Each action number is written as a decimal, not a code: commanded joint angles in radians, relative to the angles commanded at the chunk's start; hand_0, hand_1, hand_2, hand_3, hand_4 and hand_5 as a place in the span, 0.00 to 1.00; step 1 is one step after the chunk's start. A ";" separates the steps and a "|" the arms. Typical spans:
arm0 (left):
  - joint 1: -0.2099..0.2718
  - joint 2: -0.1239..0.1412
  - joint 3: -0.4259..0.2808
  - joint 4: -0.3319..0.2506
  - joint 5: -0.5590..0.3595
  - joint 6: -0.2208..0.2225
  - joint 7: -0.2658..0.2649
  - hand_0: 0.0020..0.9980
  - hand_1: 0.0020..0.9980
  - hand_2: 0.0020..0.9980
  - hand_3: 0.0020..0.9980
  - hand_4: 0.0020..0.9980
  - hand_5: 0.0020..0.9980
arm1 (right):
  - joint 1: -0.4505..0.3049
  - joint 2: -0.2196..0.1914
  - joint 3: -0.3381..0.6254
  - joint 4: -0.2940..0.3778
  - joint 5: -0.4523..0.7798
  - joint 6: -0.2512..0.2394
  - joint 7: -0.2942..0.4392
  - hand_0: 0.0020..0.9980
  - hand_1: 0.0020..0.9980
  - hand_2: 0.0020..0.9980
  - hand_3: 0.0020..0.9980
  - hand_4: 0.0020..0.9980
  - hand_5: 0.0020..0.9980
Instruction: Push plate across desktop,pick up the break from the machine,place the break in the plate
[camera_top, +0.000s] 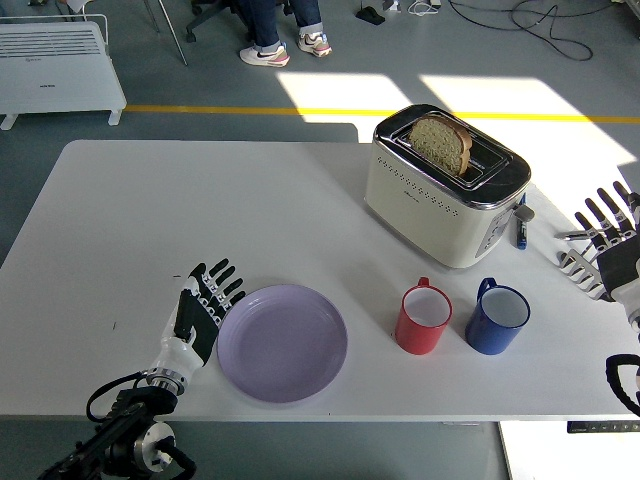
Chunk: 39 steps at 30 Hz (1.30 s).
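A single head camera looked forward and down from high on the robot's side, the white rectangular table (200, 200) filling most of the frame from its near edge at 6 o'clock. Grey floor lay beyond at 12 o'clock. No second view overlapped it.
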 joint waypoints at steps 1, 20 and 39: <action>-0.005 0.000 0.006 0.004 -0.005 -0.004 0.003 0.82 0.86 0.91 0.86 0.58 1.00 | 0.001 0.000 0.000 0.000 0.000 0.000 0.000 0.80 0.75 0.75 0.74 0.49 0.55; -0.042 -0.003 0.040 0.030 -0.059 -0.035 0.020 0.82 0.85 0.90 0.86 0.58 1.00 | 0.007 0.002 0.003 -0.001 0.000 -0.001 0.000 0.80 0.75 0.75 0.74 0.49 0.55; -0.073 -0.004 0.084 0.058 -0.106 -0.065 0.033 0.82 0.85 0.90 0.86 0.59 1.00 | 0.004 0.001 0.000 -0.001 0.001 -0.002 0.001 0.80 0.75 0.75 0.74 0.49 0.55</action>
